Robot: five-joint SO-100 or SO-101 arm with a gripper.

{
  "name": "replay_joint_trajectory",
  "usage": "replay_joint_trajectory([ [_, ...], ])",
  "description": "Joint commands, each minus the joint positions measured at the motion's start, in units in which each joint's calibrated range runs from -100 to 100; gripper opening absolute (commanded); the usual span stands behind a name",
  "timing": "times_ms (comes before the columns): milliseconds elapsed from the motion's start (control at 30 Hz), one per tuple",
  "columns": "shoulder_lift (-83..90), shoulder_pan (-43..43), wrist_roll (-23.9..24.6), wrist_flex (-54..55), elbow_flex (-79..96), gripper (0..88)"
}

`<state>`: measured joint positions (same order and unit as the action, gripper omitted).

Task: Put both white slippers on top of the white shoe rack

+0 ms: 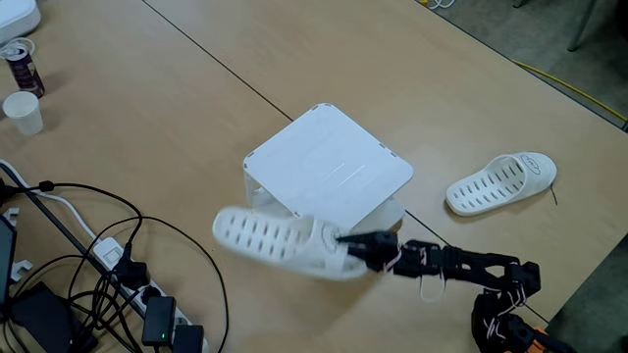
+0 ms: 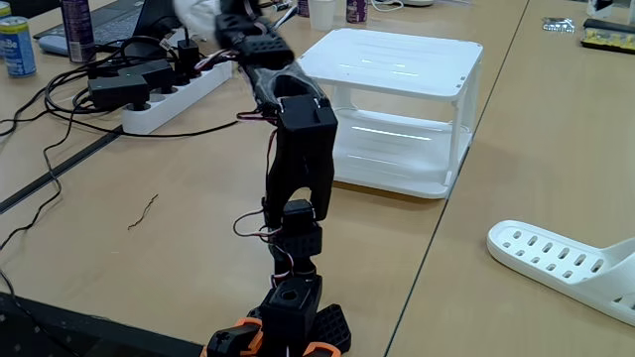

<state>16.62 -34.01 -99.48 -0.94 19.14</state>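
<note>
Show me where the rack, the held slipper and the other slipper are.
rack (image 1: 329, 167): a fixed view, top shelf.
held slipper (image 1: 260, 235): a fixed view, slotted upper.
other slipper (image 1: 496, 182): a fixed view, slotted upper.

End effector (image 1: 345, 244) clamped (arm outstretched).

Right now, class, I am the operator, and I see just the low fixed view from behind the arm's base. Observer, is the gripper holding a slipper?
Observer: Yes. In a fixed view from above, the gripper is shut on one end of a white slipper, held off the table.
Operator: Is it over the rack?
Observer: Mostly not. It sits beside the white shoe rack and just overlaps its edge. The rack's top is bare.
Operator: My picture cuts off the other slipper. How does it lie?
Observer: The second slipper lies sole down on the table, apart from the rack, with its slotted end toward it.
</note>
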Motion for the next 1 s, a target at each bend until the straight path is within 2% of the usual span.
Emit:
replay_joint_trajectory([
  [0, 5.1, 8.2, -0.5, -2.7, -7.4, 0.8],
  [233, 3.2, 19.3, -0.5, -3.2, -7.4, 0.8],
  [367, 0.8, 21.6, -0.5, -3.2, -8.4, 0.8],
  [667, -4.7, 18.6, -0.5, -3.1, -8.7, 0.8],
  [967, -17.8, 15.3, -0.5, -3.1, -24.7, 0.8],
])
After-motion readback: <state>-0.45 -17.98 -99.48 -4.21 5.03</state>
